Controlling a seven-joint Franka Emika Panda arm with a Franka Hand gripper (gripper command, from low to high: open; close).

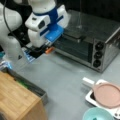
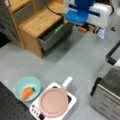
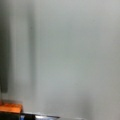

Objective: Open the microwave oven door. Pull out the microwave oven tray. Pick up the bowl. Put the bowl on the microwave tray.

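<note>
The silver-grey microwave oven (image 1: 100,37) stands at a front view's upper right, with three black knobs (image 1: 98,54) on its front. Its dark glass door (image 1: 72,48) looks shut against the front. The tray is hidden. The pale teal bowl (image 1: 97,114) (image 2: 27,88) sits on the grey table with an orange carrot toy (image 2: 27,92) inside it. My gripper (image 1: 48,50) (image 2: 83,28), with an orange fingertip (image 3: 10,108), hangs well above the table by the door's left end, far from the bowl. Nothing shows in it.
A pink pan (image 1: 107,95) (image 2: 53,102) lies on a white hot plate (image 1: 88,82) (image 2: 68,82) beside the bowl. A wooden shelf unit (image 1: 17,100) (image 2: 40,20) holds a pulled-out grey drawer (image 2: 56,35).
</note>
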